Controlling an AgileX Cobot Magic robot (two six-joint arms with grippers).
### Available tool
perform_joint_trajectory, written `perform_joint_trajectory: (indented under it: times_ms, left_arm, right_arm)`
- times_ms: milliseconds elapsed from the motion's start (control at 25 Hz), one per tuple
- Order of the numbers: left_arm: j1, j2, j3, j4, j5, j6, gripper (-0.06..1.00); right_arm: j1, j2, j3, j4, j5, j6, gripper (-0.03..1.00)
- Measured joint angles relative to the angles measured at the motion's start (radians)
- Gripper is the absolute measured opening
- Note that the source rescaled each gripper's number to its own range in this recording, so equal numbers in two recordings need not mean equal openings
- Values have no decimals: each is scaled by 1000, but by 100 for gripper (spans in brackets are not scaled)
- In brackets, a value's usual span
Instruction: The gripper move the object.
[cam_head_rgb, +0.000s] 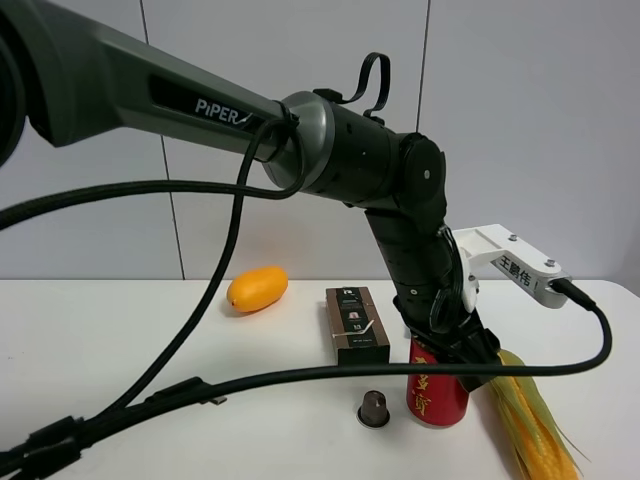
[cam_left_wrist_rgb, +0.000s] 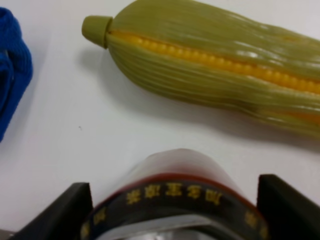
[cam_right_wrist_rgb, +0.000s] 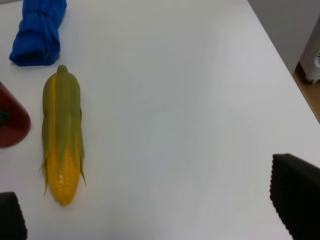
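Note:
The red can (cam_head_rgb: 436, 392) with gold characters stands upright on the white table, front right of centre. My left gripper (cam_head_rgb: 452, 350) comes down over its top, one black finger on each side. In the left wrist view the fingers (cam_left_wrist_rgb: 75, 212) press against the can's rim (cam_left_wrist_rgb: 175, 197), so the gripper (cam_left_wrist_rgb: 175, 217) is shut on it. The can's base rests on the table. My right gripper (cam_right_wrist_rgb: 150, 212) is open and empty over bare table, its fingertips (cam_right_wrist_rgb: 295, 197) wide apart; the can's edge (cam_right_wrist_rgb: 10, 122) shows at the side of that view. The right gripper is out of the exterior view.
A corn cob (cam_head_rgb: 530, 425) (cam_left_wrist_rgb: 210, 65) (cam_right_wrist_rgb: 62, 140) lies just right of the can. A dark flat box (cam_head_rgb: 357, 323) and a small dark capsule (cam_head_rgb: 374, 407) sit to its left, an orange mango (cam_head_rgb: 257, 289) further left. A blue cloth (cam_right_wrist_rgb: 40, 30) (cam_left_wrist_rgb: 10, 65) lies beyond the corn.

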Motion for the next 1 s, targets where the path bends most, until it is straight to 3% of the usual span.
perform_joint_trajectory:
  times_ms: [40, 80, 160, 200, 280, 480, 720, 1000]
  left_arm:
    - [0, 0, 0, -1, 0, 1, 5]
    - [0, 0, 0, -1, -3, 1, 17]
    - [0, -1, -6, -3, -27, 1, 69]
    - [0, -3, -9, -8, -34, 1, 83]
    - [0, -5, -9, -19, -34, 0, 94]
    - [0, -7, -17, -24, -3, 0, 98]
    - [6, -43, -129, -16, 126, -34, 98]
    - [102, -128, -171, 27, 215, -51, 99]
  right_arm:
    - [0, 0, 0, 0, 0, 0, 100]
    - [0, 0, 0, 0, 0, 0, 100]
    - [0, 0, 0, 0, 0, 0, 100]
    - [0, 0, 0, 0, 0, 0, 100]
    - [0, 0, 0, 0, 0, 0, 100]
    - [0, 0, 0, 0, 0, 0, 100]
    - [0, 0, 0, 0, 0, 0, 100]
    - [0, 0, 0, 0, 0, 0, 100]
